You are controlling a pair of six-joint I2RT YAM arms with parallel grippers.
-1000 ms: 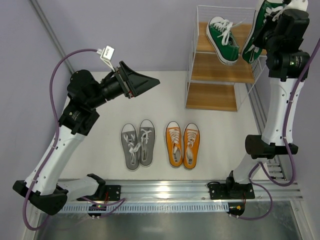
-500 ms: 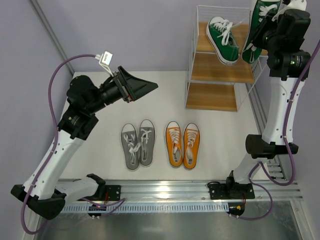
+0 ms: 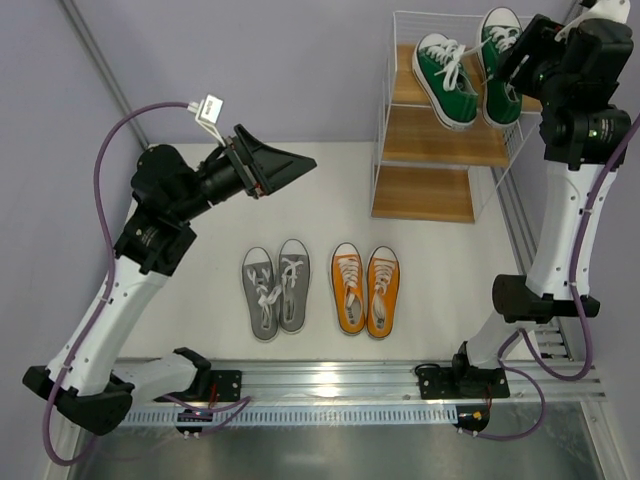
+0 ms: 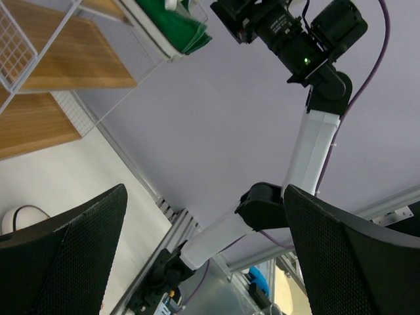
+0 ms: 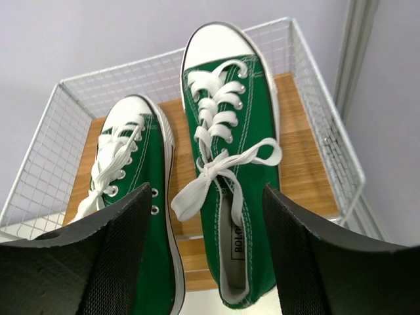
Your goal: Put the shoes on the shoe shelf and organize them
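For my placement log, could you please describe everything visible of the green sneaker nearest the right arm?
The green sneaker is low canvas with a white toe cap, white sole, metal eyelets and white laces tied in a bow. It sits upright on the shelf's top wooden board, toe toward the back mesh, alongside its mate. The right end effector stands open over its heel.

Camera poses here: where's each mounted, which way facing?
Top external: above and behind left arm and right arm, both visible; looks down on grey canvas sneakers, orange canvas sneakers, white wire shoe shelf.
Left wrist: on the left arm, facing the shelf and right arm; open left gripper shows.
Right wrist: above the top board, looking down on green canvas sneakers; open right gripper shows.
Shared: all see shelf and green sneakers.
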